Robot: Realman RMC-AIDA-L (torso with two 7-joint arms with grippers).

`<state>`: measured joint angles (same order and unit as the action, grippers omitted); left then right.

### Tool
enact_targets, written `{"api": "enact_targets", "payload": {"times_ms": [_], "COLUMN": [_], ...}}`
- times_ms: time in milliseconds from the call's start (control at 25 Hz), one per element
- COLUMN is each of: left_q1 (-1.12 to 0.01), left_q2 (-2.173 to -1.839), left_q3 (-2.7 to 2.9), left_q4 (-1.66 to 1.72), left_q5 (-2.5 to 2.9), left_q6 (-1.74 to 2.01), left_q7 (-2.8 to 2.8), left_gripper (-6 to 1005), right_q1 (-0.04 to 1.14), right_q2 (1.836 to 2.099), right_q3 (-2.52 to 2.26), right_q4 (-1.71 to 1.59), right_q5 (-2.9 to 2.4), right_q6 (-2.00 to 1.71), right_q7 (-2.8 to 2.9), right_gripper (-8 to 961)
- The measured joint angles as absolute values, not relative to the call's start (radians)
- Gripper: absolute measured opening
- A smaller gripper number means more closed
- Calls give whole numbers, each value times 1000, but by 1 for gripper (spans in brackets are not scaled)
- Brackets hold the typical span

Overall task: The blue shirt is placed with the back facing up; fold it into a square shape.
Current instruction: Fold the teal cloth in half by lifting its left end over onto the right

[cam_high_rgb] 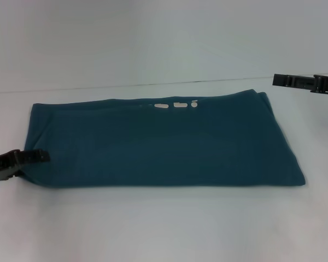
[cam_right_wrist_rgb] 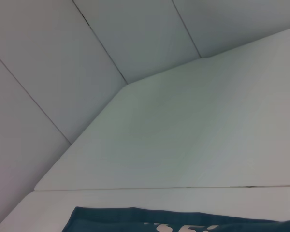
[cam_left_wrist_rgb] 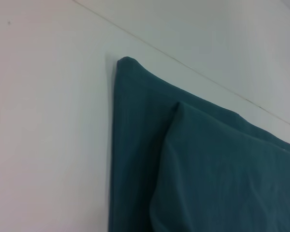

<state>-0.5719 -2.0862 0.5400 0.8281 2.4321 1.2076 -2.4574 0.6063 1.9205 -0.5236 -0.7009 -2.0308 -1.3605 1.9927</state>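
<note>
The blue shirt (cam_high_rgb: pixel 164 144) lies folded into a wide band across the white table, with bits of white lettering (cam_high_rgb: pixel 177 105) peeking out along its far edge. My left gripper (cam_high_rgb: pixel 41 156) sits at the shirt's left near corner, its dark tip touching the cloth edge. High at the right edge of the head view, my right gripper (cam_high_rgb: pixel 277 80) hovers above and beyond the shirt's far right corner. A folded corner of the shirt (cam_left_wrist_rgb: pixel 193 159) fills the left wrist view. The right wrist view catches the shirt's far edge (cam_right_wrist_rgb: pixel 183 224) with lettering.
The white table (cam_high_rgb: pixel 164 229) stretches around the shirt, with a seam line (cam_high_rgb: pixel 153 84) running behind it. A pale panelled wall (cam_right_wrist_rgb: pixel 111 38) stands beyond the table.
</note>
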Motion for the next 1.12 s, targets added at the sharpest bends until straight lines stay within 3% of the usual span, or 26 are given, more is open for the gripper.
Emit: {"api": "enact_targets", "payload": {"times_ms": [280, 520, 840, 1120], "left_q1": [-574, -576, -574, -560], "left_q2": [-2091, -2091, -2091, -2089], "left_q3": [564, 576, 575, 564], "left_q4": [831, 832, 834, 835], "left_q5": [2433, 2436, 2437, 2437], "left_q6": [1186, 1185, 1177, 1165], "left_q7": [-2425, -2427, -2428, -2414], "left_gripper": [843, 614, 402, 120], "right_q1": [610, 613, 614, 609], "right_q2": [1921, 1922, 1925, 1933], "right_q3": [-523, -526, -524, -522], "right_q4": [-701, -701, -701, -692], "right_q5": [-2031, -2031, -2032, -2031], "right_q6": [-1360, -1361, -1357, -1342], "right_q7": [1993, 1993, 1989, 1986], "right_gripper": [908, 907, 905, 903]}}
